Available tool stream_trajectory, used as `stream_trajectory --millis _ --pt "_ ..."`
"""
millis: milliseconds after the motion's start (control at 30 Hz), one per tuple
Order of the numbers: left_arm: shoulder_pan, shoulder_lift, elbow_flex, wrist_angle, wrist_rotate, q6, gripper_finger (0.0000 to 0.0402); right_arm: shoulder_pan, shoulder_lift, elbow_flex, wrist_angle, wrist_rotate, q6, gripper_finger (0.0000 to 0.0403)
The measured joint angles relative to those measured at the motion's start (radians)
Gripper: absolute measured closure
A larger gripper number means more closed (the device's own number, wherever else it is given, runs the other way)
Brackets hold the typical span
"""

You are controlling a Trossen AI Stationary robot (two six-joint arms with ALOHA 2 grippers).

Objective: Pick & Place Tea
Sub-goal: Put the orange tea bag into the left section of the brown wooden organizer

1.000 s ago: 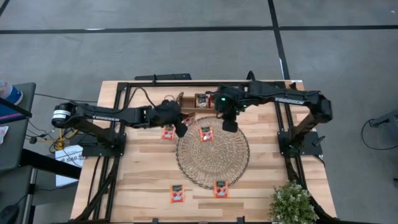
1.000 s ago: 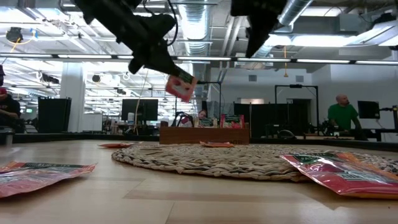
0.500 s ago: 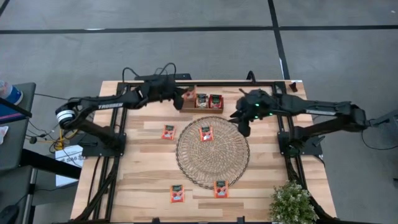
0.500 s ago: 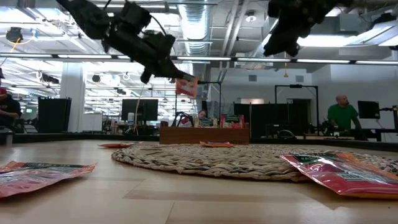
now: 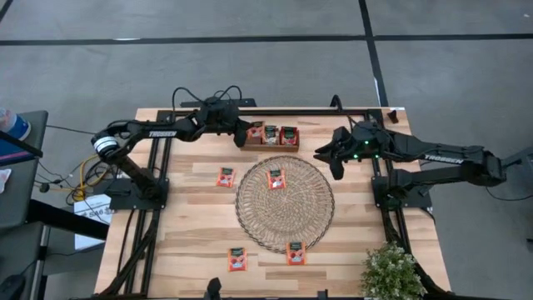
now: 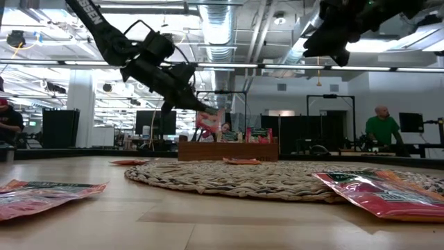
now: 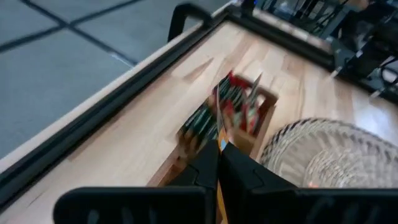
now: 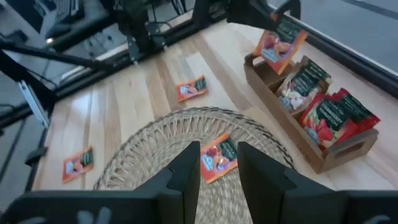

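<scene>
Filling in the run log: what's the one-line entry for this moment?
left claw: shut on tea packet, above wooden tray | right claw: open, empty, beside mat

You are looking down on a grey floor crossed by dark seam lines, and it is surrounding the light wooden surface on three sides. A small green plant is sitting at one corner. Across the room, ceiling ducts and strip lights are running overhead, and dark monitors are standing on far desks. A person in a green top is standing at the back; another, possibly seated, is showing at the edge.
</scene>
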Motion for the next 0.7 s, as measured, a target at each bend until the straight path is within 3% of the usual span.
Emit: stream_trajectory --millis 267,400,700 --pt "0.098 0.000 -0.001 -0.022 0.116 0.018 0.0401 -0.006 -0.061 -0.022 -0.001 0.007 0.056 0.0306" --pt "0.103 0.001 0.000 -0.064 0.115 0.043 0.0401 -0.006 -0.059 -0.022 0.000 0.030 0.063 0.0306" --pt "0.104 0.066 0.000 0.006 0.107 0.026 0.0401 -0.006 -0.052 -0.022 0.000 0.035 0.081 0.0306"
